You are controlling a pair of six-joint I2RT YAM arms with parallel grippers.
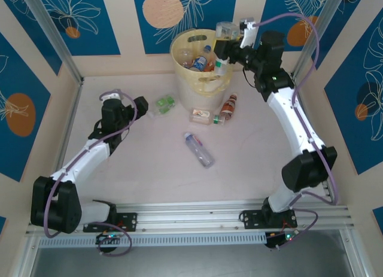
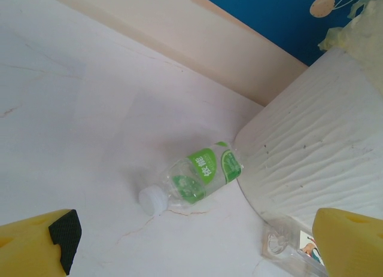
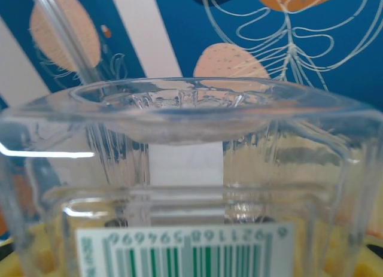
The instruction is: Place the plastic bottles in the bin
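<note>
Because the right gripper [image 1: 230, 48], clamped on a clear bottle [image 1: 225, 32], hangs over the bin [image 1: 190, 88] at its rim, a release here could bounce it off the edge, while the left gripper [image 1: 142, 105] sits wide open, empty, by a green bottle [image 1: 165, 103].

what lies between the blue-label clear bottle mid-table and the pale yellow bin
A crushed clear plastic bottle with a pale label, lying beside the pale yellow bin; top view shows it.

A barcode [image 3: 185, 256] with mirrored digits, 6921168…, marks the clear bottle [image 3: 191, 115].
</note>
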